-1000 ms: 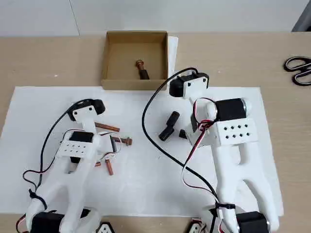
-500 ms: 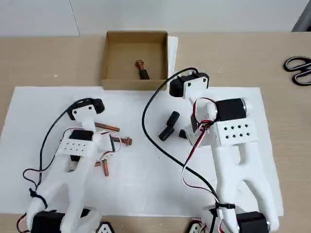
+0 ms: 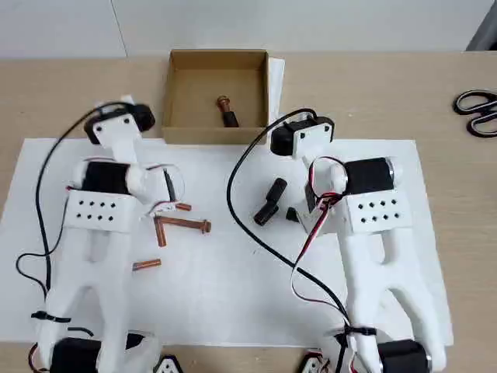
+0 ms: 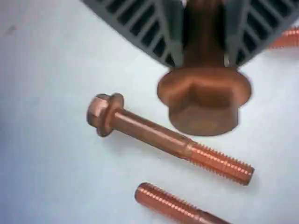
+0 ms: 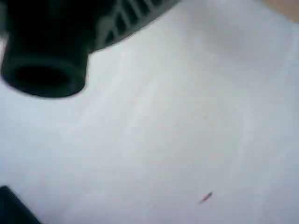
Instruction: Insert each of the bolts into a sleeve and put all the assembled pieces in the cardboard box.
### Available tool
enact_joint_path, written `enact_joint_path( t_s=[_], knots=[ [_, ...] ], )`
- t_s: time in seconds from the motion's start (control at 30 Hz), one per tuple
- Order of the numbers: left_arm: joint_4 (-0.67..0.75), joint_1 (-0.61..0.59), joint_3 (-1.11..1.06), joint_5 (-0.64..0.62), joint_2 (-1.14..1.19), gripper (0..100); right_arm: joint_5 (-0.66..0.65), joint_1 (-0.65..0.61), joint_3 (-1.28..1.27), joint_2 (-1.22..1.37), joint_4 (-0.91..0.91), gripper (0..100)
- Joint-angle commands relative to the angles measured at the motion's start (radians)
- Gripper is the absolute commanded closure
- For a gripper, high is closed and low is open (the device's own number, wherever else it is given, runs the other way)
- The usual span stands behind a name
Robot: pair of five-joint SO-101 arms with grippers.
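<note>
Seen from above, the cardboard box (image 3: 194, 85) sat against the far edge of the white sheet (image 3: 233, 295) with one assembled piece (image 3: 227, 112) inside, and loose sleeves (image 3: 277, 189) lay between the arms, with open paper toward the near edge. At the left wrist, the left pincer (image 4: 203, 46) clamped a held bolt (image 4: 203, 100) above a loose bolt (image 4: 159, 137) lying on the sheet. At the right wrist, the right pincer (image 5: 88, 28) gripped a black sleeve (image 5: 44, 70) over bare paper.

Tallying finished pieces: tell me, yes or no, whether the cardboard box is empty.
No, the cardboard box has one bolt in a sleeve lying on its floor.
</note>
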State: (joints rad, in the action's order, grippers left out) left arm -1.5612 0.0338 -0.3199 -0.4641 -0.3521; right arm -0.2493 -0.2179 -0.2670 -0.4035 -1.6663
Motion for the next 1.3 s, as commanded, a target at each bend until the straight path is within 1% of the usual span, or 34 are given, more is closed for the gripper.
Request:
enact_joint_path(
  t_s=[0.0, 0.13, 0.27, 0.43, 0.57, 0.87, 1.03, 1.17, 1.27],
  knots=[
    [-0.078, -0.003, 0.133, 0.009, -0.009, 99, 0.011, -0.051, 0.017, -0.093, -0.041, 99.5],
    [-0.140, -0.003, 0.188, 0.009, -0.011, 99, 0.014, -0.134, 0.017, -0.223, -0.050, 99.2],
    [-0.164, -0.005, 0.217, 0.006, -0.012, 99, 0.040, -0.196, 0.014, -0.314, -0.053, 99.3],
    [-0.170, -0.002, 0.214, 0.006, -0.115, 99, 0.041, -0.200, 0.006, -0.367, -0.067, 99.5],
    [-0.189, 0.051, 0.200, 0.005, -0.201, 99, 0.041, -0.203, -0.048, -0.433, -0.067, 99.5],
    [-0.187, 0.089, 0.019, -0.021, -0.442, 99, 0.038, -0.199, -0.201, -0.661, -0.045, 99.5],
    [-0.091, 0.092, -0.088, -0.023, -0.586, 99, 0.041, -0.199, -0.333, -0.794, 0.056, 99.5],
    [0.023, 0.092, -0.183, -0.023, -0.713, 99, 0.044, -0.203, -0.471, -0.958, 0.203, 99.5],
    [0.074, 0.091, -0.263, -0.023, -0.801, 99, 0.038, -0.206, -0.592, -1.081, 0.305, 99.5]
  ],
)
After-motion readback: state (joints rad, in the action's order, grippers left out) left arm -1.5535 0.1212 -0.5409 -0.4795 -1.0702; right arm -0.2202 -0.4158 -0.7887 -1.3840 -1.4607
